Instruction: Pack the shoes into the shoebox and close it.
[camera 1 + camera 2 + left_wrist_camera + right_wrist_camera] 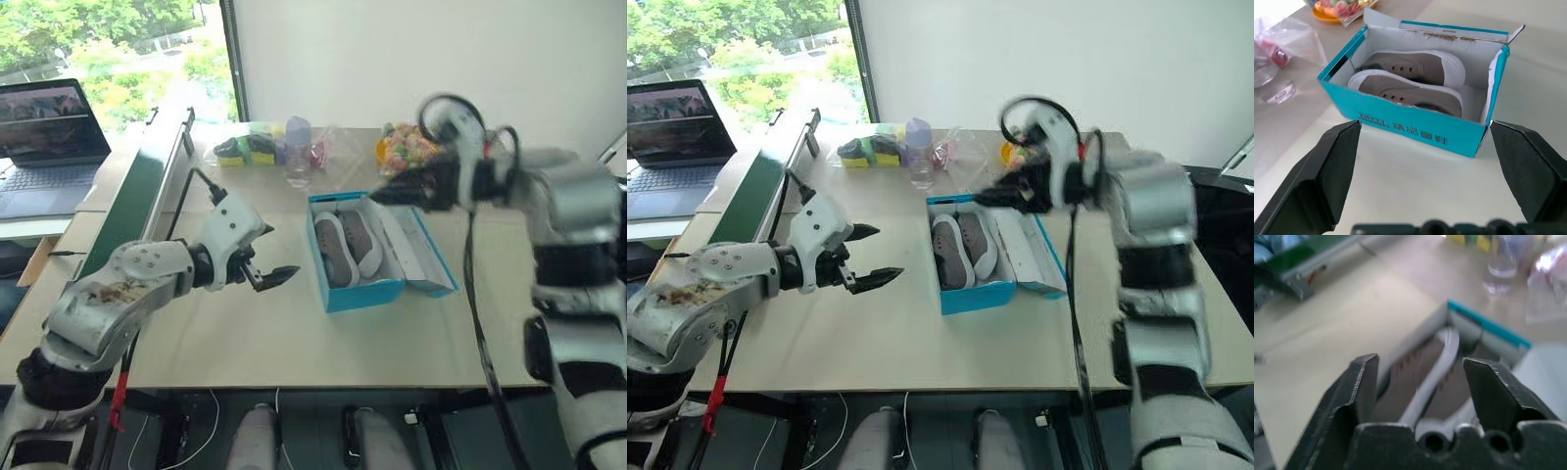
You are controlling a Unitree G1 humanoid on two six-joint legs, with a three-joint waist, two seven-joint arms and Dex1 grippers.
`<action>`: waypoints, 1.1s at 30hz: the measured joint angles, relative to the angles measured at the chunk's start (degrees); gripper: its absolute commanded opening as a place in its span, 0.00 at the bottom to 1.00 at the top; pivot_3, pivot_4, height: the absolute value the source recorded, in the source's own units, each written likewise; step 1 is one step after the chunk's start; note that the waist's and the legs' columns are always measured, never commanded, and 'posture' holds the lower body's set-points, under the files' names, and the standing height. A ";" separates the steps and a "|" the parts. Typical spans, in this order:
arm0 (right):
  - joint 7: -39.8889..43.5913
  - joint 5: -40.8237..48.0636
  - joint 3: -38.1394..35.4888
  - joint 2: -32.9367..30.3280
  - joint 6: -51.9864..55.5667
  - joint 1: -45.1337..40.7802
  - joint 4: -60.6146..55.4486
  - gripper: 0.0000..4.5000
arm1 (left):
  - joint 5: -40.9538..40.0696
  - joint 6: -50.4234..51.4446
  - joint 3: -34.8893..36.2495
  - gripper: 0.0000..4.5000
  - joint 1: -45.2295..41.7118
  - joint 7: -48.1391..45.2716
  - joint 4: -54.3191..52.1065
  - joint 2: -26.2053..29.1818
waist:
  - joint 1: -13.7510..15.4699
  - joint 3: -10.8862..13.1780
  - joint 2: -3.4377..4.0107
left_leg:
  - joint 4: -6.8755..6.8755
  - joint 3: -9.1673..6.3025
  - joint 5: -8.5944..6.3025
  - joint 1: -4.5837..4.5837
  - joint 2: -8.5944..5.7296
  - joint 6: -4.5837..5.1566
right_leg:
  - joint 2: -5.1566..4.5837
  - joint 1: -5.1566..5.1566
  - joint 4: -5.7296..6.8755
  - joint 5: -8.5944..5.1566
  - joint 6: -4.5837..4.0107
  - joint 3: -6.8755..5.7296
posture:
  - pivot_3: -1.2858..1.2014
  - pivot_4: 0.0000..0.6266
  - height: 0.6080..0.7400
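Shoes [348, 245] lie side by side in the open box [364, 294], lid flat, ready for closing; left tool [263, 266] gapes empty beside it, right tool [387, 193] hovers above, parted, holding nothing.

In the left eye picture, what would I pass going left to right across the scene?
laptop → green case → left gripper → shoebox with the shoes inside → its open lid → right arm
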 measured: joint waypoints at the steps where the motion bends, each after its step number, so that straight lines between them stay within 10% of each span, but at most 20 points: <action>1: -1.67 1.09 -3.06 -0.76 3.94 2.49 -5.51 0.38 | 0.65 -1.13 -1.22 1.00 -1.69 -1.72 2.14 -0.90 | -0.17 0.00 0.00 | 0.01 -0.01 0.00 0.04 0.01 0.00 | 0.03 0.00 0.01 0.00 -0.01 0.01 | 0.52 0.24 1.00; 6: -8.65 3.12 -13.00 0.67 15.24 18.16 -22.16 0.00 | 4.37 -6.58 -5.18 1.00 -7.07 -7.88 8.89 -2.43 | -0.54 -0.02 -0.02 | 0.00 -0.22 0.00 0.24 0.02 0.00 | 0.08 0.21 0.04 0.01 -0.04 -0.03 | 0.52 0.24 1.00; 16: -19.56 4.08 -27.24 22.29 9.76 42.50 -25.36 0.00 | 8.64 -9.96 -7.23 1.00 -11.47 -14.31 15.59 -4.75 | -0.85 -0.10 -0.07 | 0.08 -0.38 -0.02 0.27 0.01 -0.02 | 0.11 0.25 -0.03 0.03 -0.01 -0.08 | 0.52 0.24 1.00; 25: -30.12 6.86 -31.02 41.00 -16.83 40.99 -2.46 0.00 | 9.57 -8.91 -7.17 1.00 -12.45 -18.08 14.20 -2.51 | -2.16 -0.08 0.25 | -0.01 -0.41 -0.02 0.24 0.01 -0.03 | 0.12 0.20 -0.04 0.06 -0.05 -0.11 | 0.52 0.24 1.00; 33: -31.22 9.92 -29.84 40.96 -29.54 37.70 10.17 0.00 | 9.55 -6.48 -5.77 1.00 -12.57 -18.00 11.98 -2.15 | -2.20 -0.09 0.35 | -0.02 -0.44 -0.02 0.28 -0.04 -0.02 | 0.12 0.29 -0.05 0.06 -0.05 -0.06 | 0.52 0.24 1.00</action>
